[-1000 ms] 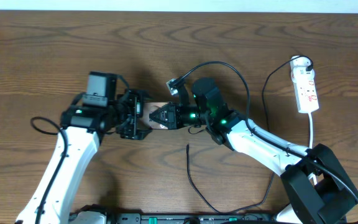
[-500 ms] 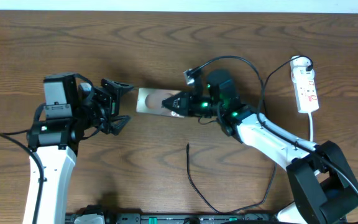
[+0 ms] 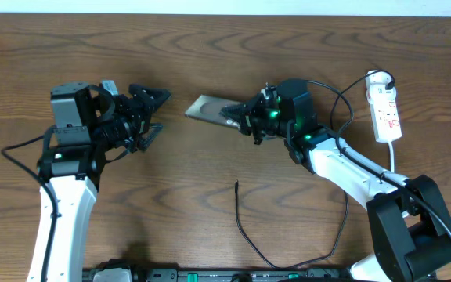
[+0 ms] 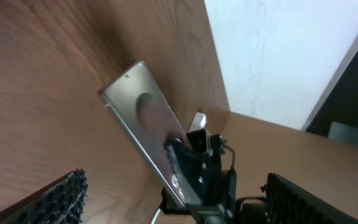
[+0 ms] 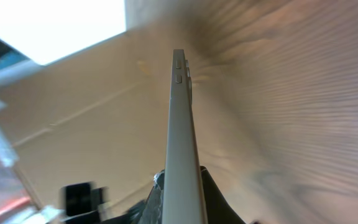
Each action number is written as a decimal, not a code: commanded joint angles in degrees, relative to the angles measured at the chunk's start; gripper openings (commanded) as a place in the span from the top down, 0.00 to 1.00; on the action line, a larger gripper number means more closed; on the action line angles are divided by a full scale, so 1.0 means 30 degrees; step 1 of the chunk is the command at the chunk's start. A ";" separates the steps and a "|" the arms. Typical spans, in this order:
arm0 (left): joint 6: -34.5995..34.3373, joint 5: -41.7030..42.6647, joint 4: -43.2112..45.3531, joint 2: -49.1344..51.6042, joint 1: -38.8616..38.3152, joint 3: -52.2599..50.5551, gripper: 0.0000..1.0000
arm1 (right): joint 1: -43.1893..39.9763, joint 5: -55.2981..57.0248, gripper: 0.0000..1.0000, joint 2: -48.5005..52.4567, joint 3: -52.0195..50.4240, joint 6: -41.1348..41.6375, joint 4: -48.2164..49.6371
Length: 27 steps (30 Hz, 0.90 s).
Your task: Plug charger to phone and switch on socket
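Overhead: right gripper (image 3: 237,116) clamps phone (image 3: 204,107), apparently clear of desk (image 3: 210,47), toward its far edge; left gripper (image 3: 157,112) spread, empty

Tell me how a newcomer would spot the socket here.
From overhead, go to the right side of the wooden table, past the right arm. The socket is the white elongated strip there with red marks, a black plug in its far end.

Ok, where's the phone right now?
In the overhead view the phone is just left of centre, gripped at one end by the right gripper, its free end pointing at the open left gripper with a gap between.
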 commanded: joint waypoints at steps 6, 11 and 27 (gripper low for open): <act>-0.3337 0.0546 0.4138 0.1464 0.0117 -0.2076 0.11 | 0.0022 0.0335 0.99 -0.0051 0.0211 0.3162 0.3024; -0.5442 0.0860 0.7570 0.2113 0.0036 -0.2645 0.11 | 0.0554 0.0612 0.99 -0.0051 0.0211 0.3752 0.3169; -0.8437 -0.1166 0.8298 0.2798 -0.1158 -0.2652 0.11 | 0.3075 0.3468 0.99 -0.0051 0.0219 0.4554 0.5187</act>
